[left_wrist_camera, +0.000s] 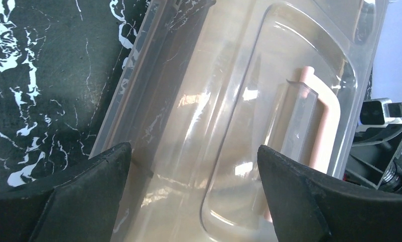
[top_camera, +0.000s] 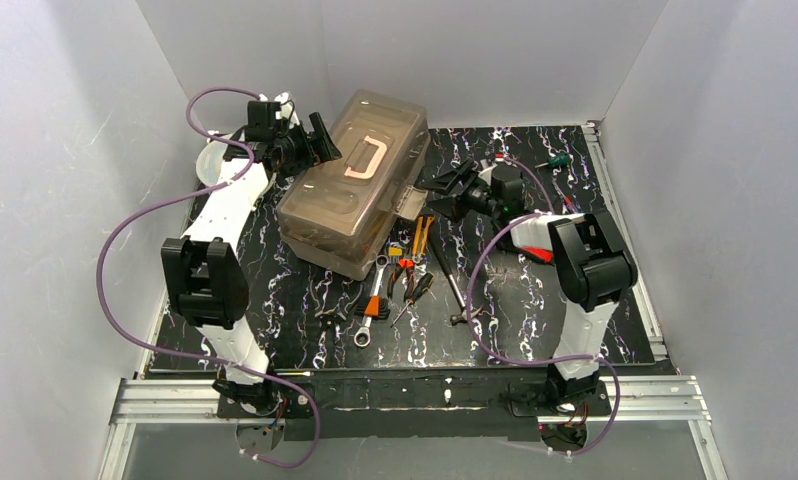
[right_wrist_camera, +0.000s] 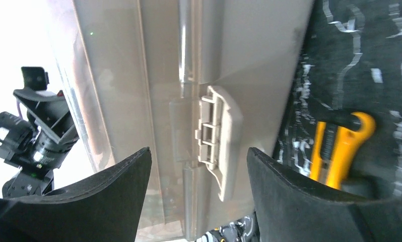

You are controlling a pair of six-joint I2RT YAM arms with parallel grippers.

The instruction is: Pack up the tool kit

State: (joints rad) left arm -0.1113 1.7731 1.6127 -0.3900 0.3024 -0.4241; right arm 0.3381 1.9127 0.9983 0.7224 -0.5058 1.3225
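Note:
The tan toolbox (top_camera: pixel 350 185) lies shut on the marbled mat, its smoky lid (left_wrist_camera: pixel 229 101) and cream handle (top_camera: pixel 365 157) facing up. My left gripper (top_camera: pixel 325 143) is open at the box's left side, its fingers over the lid (left_wrist_camera: pixel 194 156). My right gripper (top_camera: pixel 445 185) is open at the box's right side, facing its tan latch (right_wrist_camera: pixel 216 141). Loose tools lie in front of the box: a wrench (top_camera: pixel 370 305), orange pliers (top_camera: pixel 407 270), a yellow-handled tool (right_wrist_camera: pixel 340 146) and a long dark tool (top_camera: pixel 450 280).
A green-handled screwdriver (top_camera: pixel 555 160) lies at the back right of the mat. A red tool (top_camera: pixel 538 253) lies under my right arm. White walls close in the left, back and right sides. A round whitish object (top_camera: pixel 210 160) sits behind my left arm.

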